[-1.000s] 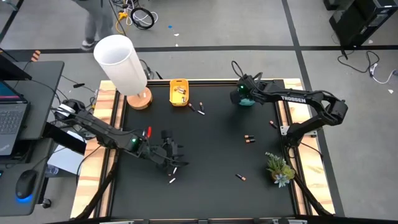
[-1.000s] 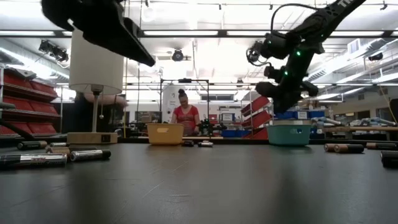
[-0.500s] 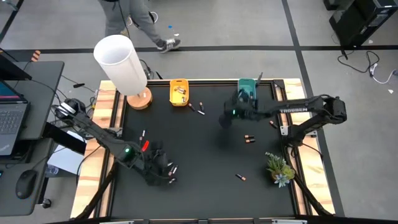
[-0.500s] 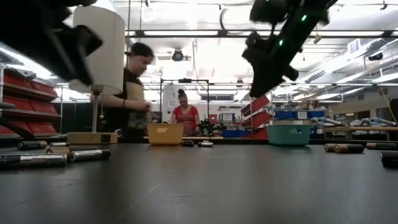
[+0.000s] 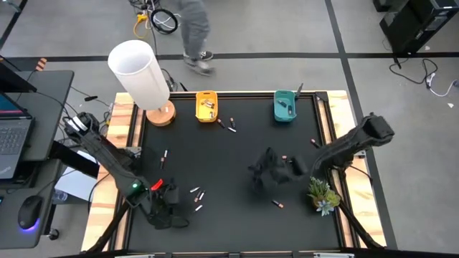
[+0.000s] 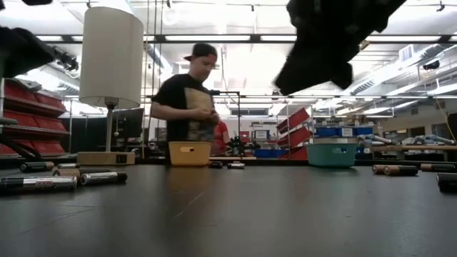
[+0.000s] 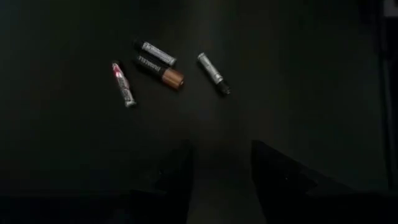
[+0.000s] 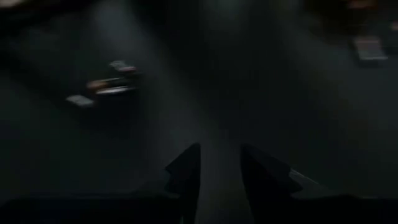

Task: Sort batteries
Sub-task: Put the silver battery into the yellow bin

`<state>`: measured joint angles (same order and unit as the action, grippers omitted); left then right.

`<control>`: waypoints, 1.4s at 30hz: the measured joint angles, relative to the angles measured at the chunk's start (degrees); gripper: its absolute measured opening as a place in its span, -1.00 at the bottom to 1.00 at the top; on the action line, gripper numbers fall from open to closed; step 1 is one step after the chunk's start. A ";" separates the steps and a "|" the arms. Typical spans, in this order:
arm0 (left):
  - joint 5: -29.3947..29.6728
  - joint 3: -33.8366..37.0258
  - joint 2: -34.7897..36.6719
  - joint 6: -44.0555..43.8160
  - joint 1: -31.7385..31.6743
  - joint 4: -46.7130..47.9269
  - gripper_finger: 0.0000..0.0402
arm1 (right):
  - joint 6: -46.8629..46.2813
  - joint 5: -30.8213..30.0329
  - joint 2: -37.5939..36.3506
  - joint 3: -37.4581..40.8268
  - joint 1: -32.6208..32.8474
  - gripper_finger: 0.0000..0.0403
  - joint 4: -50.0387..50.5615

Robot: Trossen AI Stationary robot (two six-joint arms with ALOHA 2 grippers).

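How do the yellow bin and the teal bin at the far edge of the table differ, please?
The yellow bin is yellow and stands nearer the lamp, on the left arm's side; the teal bin is teal and stands toward the right arm's side. In the low view the teal bin shows wider than the yellow bin. Loose batteries lie just beside the yellow bin; none lies as close to the teal one. Both are small open bins holding something inside.
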<state>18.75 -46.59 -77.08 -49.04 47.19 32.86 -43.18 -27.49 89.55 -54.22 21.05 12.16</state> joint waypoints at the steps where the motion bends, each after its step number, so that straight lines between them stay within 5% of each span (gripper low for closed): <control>1: 1.24 0.00 -0.15 -0.08 0.29 -0.56 -0.20 | 1.20 -0.01 2.02 0.00 1.28 -0.39 -4.04; 8: 11.02 0.00 -0.21 -0.87 0.82 -1.04 -0.20 | 12.53 1.98 14.94 -2.15 5.15 -0.37 -30.07; 15: 17.92 0.00 -3.38 0.39 0.82 -2.98 -0.20 | 26.00 4.68 23.51 -11.15 4.44 -0.25 -29.72; 28: 28.12 1.65 -12.71 0.76 1.67 -5.04 -0.20 | 27.12 5.12 24.47 -16.13 4.31 0.17 -23.42; 42: 32.99 22.66 -12.02 6.77 1.56 -45.34 -0.20 | 27.31 5.11 24.64 -16.13 4.29 0.17 -23.27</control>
<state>51.74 -23.92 -89.10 -42.27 48.75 -12.48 -15.88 -22.39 114.19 -70.35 25.34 -11.11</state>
